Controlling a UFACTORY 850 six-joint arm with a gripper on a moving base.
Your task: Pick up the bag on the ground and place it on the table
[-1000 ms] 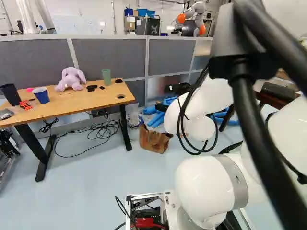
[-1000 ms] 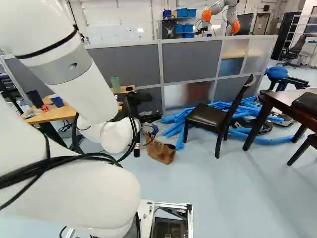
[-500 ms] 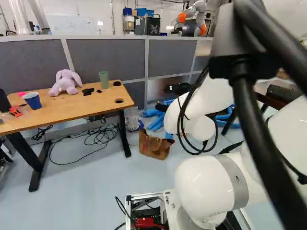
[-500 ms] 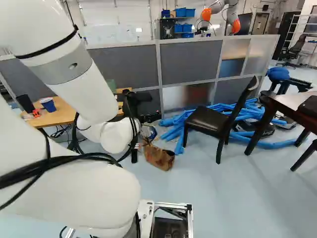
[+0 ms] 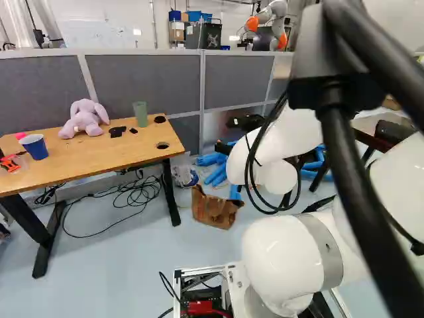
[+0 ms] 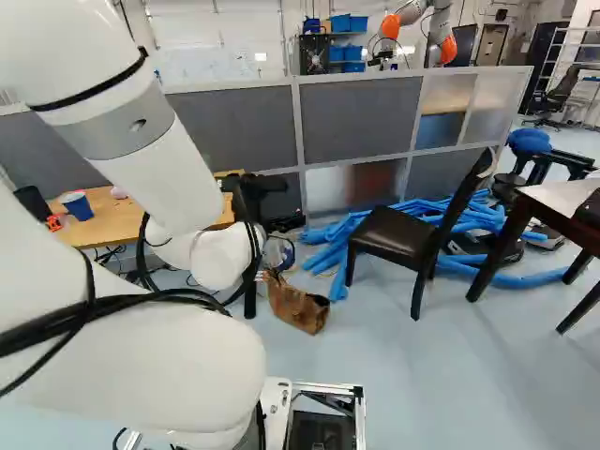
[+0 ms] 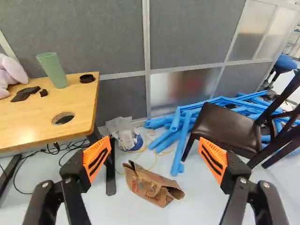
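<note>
My gripper [image 6: 262, 192] shows as black parts beyond the white wrist in the right base view. The wrist view has the gripper [image 7: 154, 147] open, its orange-padded fingers far apart with nothing held. A brown paper bag [image 5: 213, 207] lies on the floor to the right of the table's near leg in the left base view. From the wrist, the bag [image 7: 152, 185] appears lying on its side, well ahead, framed by the gap between the fingers and untouched. The wooden table [image 5: 99, 158] stands at the left of the left base view.
The table carries a purple plush [image 5: 85, 119], a green cup [image 5: 140, 114] and a blue cup [image 5: 34, 147]. Cables [image 5: 136, 195] lie beneath it. Blue tubes [image 6: 328, 246] and a dark chair [image 6: 398, 236] stand beyond the bag. Another robot [image 6: 441, 33] is behind the partition.
The base has moved, bringing the table and bag closer and lower in the base views, with the table shifted leftward in the left one. My arm keeps its pose against its lowest joint.
</note>
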